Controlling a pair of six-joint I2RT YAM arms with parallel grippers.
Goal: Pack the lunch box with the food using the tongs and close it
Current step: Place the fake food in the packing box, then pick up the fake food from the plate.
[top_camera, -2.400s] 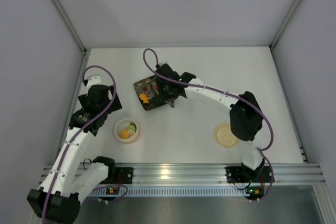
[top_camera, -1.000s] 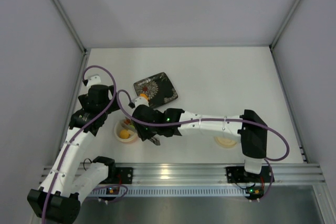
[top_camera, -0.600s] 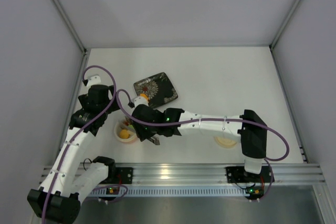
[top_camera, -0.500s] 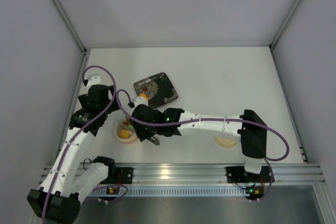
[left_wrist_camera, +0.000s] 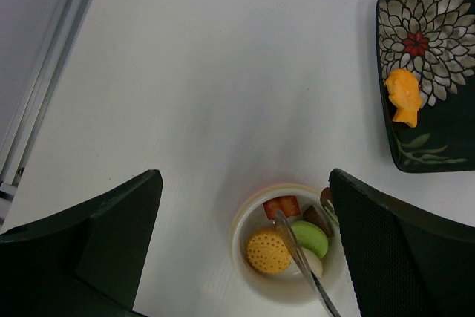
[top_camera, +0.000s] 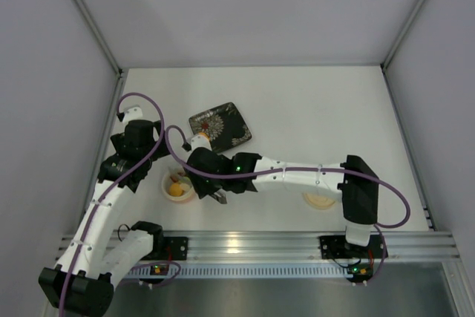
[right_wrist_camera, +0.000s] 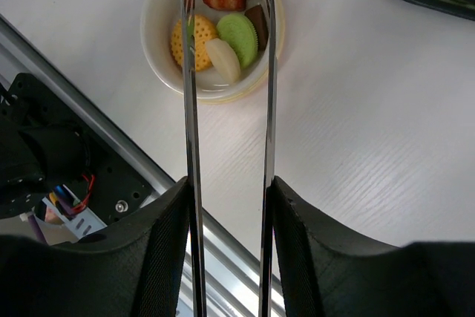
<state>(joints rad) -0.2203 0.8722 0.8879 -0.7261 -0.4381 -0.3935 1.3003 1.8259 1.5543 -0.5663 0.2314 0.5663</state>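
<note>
The small round cream lunch box [right_wrist_camera: 154, 35] with its pinkish rim holds colourful food pieces [right_wrist_camera: 237, 38]. My right gripper [right_wrist_camera: 228, 183] clamps the thin silvery tongs [right_wrist_camera: 191, 124], their tips parted over it. At one o'clock, a dark floral square plate [left_wrist_camera: 445, 131] carries an orange piece [left_wrist_camera: 404, 96]. My left gripper [left_wrist_camera: 243, 183] hovers above, fingers spread wide.

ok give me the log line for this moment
right gripper: holds tongs, tips apart over lunch box | food: five pieces in box, one orange piece on plate | lid: off | left gripper: open, empty
</note>
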